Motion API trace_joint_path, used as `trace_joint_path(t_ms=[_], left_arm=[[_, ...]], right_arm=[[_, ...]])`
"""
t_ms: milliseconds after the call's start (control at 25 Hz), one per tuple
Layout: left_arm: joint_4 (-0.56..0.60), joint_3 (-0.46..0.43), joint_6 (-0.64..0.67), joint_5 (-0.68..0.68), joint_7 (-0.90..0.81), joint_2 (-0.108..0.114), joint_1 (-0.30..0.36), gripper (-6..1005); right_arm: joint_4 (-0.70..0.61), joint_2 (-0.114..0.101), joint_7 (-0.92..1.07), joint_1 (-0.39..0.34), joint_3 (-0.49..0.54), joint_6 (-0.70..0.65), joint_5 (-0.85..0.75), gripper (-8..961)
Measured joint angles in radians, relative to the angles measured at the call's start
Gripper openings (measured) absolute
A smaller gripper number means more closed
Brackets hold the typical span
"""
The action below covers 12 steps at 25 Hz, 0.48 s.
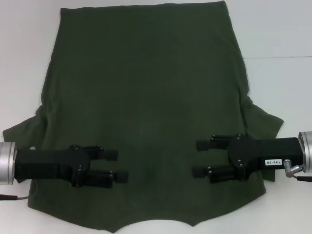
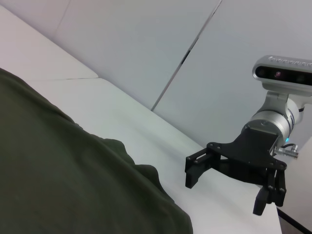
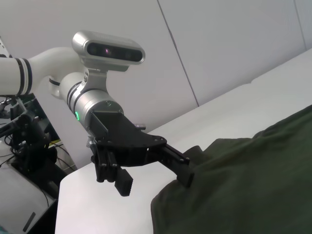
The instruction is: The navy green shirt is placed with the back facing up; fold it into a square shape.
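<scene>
The navy green shirt (image 1: 146, 97) lies spread flat on the white table (image 1: 282, 29), plain side up, collar edge nearest me, and no lettering shows. My left gripper (image 1: 122, 165) is open and empty over the shirt's near left part, fingers pointing inward. My right gripper (image 1: 195, 158) is open and empty over the near right part, facing the left one. The left wrist view shows the shirt (image 2: 73, 185) and the right gripper (image 2: 224, 195) farther off. The right wrist view shows the shirt (image 3: 253, 185) and the left gripper (image 3: 155, 183) by a sleeve edge.
The shirt's sleeves stick out at the left (image 1: 19, 134) and at the right (image 1: 265, 122). A seam line (image 1: 278, 57) crosses the table at the right. Bare white table surrounds the shirt on the far and right sides.
</scene>
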Motion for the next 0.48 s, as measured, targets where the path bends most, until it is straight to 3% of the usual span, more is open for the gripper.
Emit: trace_joint_path(t_ms=[480], left_arm=[[0.000, -0.003, -0.004, 0.000, 0.002, 0.000, 0.001, 936]], right_arm=[[0.000, 0.000, 0.000, 0.002, 0.016, 0.000, 0.001, 923]])
